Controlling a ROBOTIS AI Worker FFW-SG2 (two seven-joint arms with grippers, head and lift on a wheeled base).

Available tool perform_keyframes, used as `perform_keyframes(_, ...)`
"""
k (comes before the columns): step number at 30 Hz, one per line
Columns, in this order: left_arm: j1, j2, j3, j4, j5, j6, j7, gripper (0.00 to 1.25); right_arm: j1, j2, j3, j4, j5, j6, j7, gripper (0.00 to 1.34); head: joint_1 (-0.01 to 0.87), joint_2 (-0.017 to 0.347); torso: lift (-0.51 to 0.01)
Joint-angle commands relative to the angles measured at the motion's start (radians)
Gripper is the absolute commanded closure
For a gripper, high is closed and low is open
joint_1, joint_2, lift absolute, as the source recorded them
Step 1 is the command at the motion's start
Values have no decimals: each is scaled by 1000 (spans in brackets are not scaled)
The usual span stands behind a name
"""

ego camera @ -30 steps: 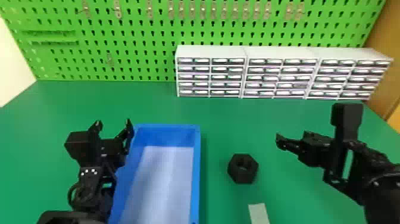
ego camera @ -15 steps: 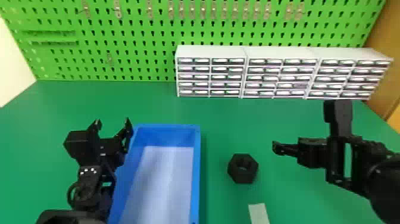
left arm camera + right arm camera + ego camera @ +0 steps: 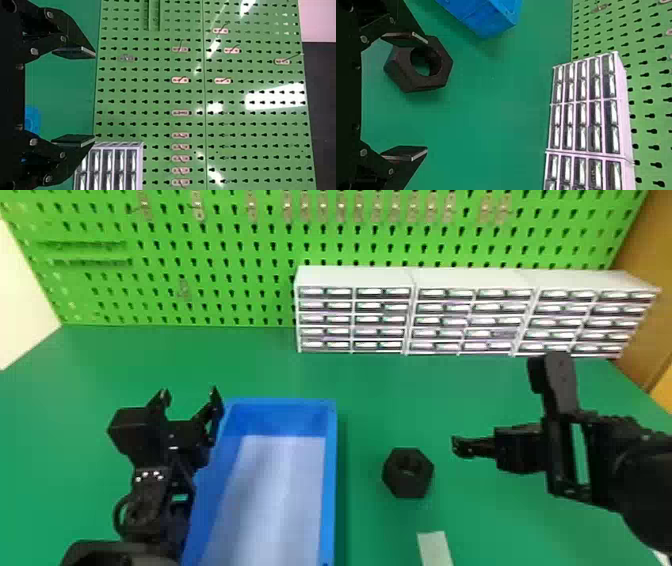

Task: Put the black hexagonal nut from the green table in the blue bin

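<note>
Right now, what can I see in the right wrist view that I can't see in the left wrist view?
Right wrist view: the black hexagonal nut with a round hole, lying on the table, and the robot's right black two-fingered gripper, open.

Left wrist view: its left black two-fingered gripper, open, and a long green rail on the board.

Both: the smooth green table, the green perforated board and white small-drawer cabinets. A blue patch in the left may be the bin; I can't tell.
</note>
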Motion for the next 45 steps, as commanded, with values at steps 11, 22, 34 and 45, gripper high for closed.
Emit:
perform_keyframes(11, -5, 0, -3, 2, -2, 0, 2, 496, -43, -41, 60, 12, 12, 79, 37, 326, 657, 57, -95)
perform_keyframes(22, -6, 0, -5, 3, -2, 0, 2, 498, -63, -45, 89, 18, 77, 111, 78, 328, 657, 57, -95)
perform_keyframes(34, -8, 0, -6, 5, -2, 0, 2, 498, -93, -48, 130, 46, 186, 133, 202, 328, 657, 57, -95)
perform_keyframes(45, -9, 0, -6, 6, -5, 0, 2, 498, -113, -28, 177, 83, 465, 134, 475, 326, 657, 57, -95)
